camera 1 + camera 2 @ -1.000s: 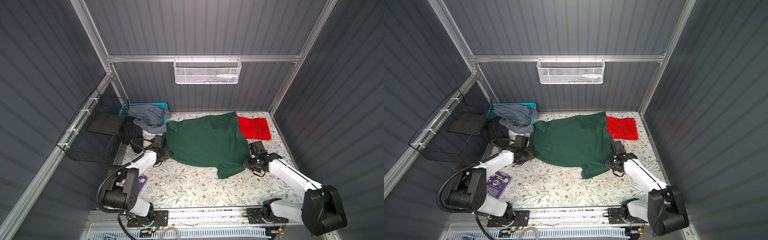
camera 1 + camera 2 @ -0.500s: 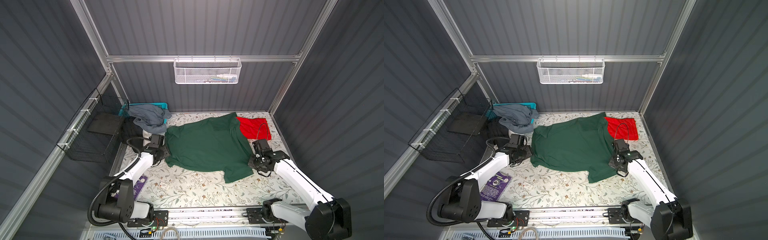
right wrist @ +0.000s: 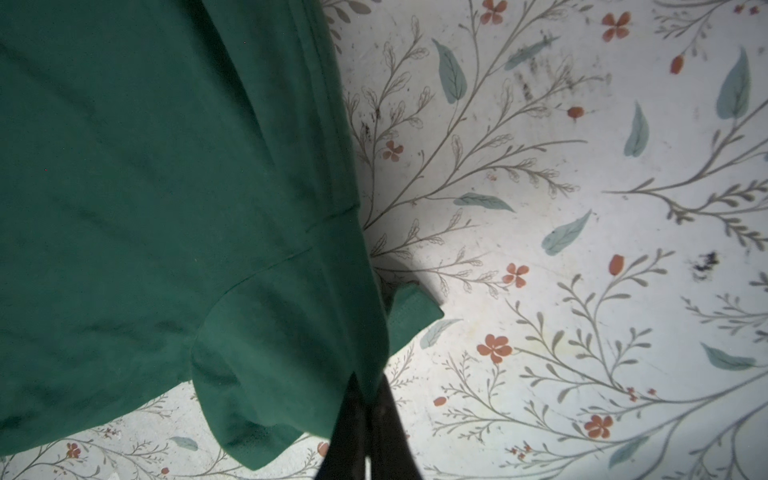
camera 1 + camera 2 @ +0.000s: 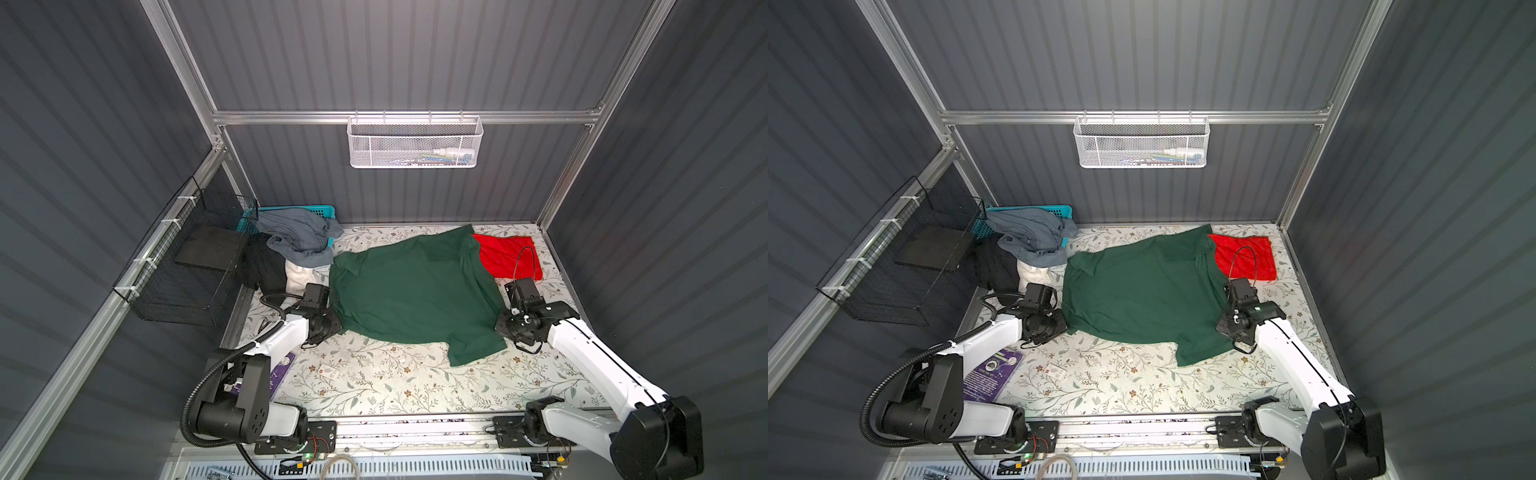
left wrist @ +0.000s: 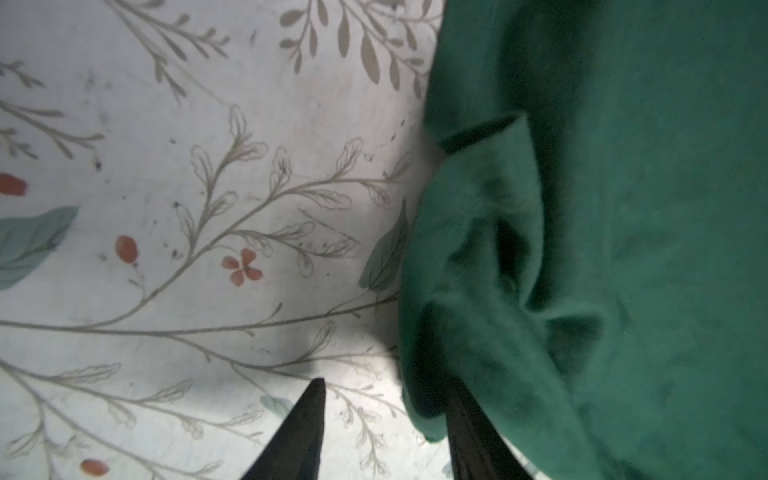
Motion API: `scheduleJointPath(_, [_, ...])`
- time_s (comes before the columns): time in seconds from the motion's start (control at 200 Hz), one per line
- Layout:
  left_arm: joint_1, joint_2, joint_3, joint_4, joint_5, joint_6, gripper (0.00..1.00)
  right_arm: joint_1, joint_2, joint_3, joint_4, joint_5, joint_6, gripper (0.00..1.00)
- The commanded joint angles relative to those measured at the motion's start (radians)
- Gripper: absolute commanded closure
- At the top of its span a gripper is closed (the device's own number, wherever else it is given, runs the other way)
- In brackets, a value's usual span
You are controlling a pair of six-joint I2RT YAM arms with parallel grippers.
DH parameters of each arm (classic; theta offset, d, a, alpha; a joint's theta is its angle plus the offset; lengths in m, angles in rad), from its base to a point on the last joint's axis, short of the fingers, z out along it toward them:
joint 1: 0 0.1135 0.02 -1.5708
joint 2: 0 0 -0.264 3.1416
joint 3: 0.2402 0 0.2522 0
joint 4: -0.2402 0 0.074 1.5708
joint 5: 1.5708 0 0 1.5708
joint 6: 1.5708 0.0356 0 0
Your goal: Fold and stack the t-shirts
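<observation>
Green t-shirt [image 4: 407, 291] lies spread mid-desk [image 4: 374, 382], far right corner touching red t-shirt [image 4: 505, 253]. Left jaws spread at shirt's left edge: one finger over fabric fold, other on bare desk. Right jaws pressed together, pinching shirt's right edge beside sleeve.

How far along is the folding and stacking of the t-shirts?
Done: the bright red cotton t-shirt looks folded at the far right of the floral table. In hand: the large dark green cotton t-shirt lies spread, unfolded; the right gripper is shut on its edge, the left gripper open at the opposite edge. Left: folding it, stacking, and the crumpled grey shirt over the teal basket.
</observation>
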Motion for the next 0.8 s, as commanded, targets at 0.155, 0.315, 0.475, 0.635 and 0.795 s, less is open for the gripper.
scheduleJointPath(0.155, [0.006,0.025,0.006,0.007,0.030,-0.013,0.53,0.003,-0.003,-0.024,-0.003,-0.008,0.007,1.00])
scheduleJointPath(0.315, [0.006,0.037,0.016,0.011,0.032,-0.015,0.54,0.003,-0.005,-0.026,-0.001,-0.012,0.009,1.00])
scheduleJointPath(0.475, [0.005,0.051,0.024,0.034,0.046,-0.035,0.55,0.003,-0.006,-0.035,0.002,-0.014,0.010,1.00])
scheduleJointPath(0.635, [0.005,0.083,0.038,0.054,0.064,-0.039,0.69,0.003,-0.006,-0.039,0.007,-0.015,0.009,1.00])
scheduleJointPath(0.795, [0.006,0.101,0.058,0.043,0.061,-0.030,0.86,0.003,-0.006,-0.042,0.014,-0.019,0.009,1.00])
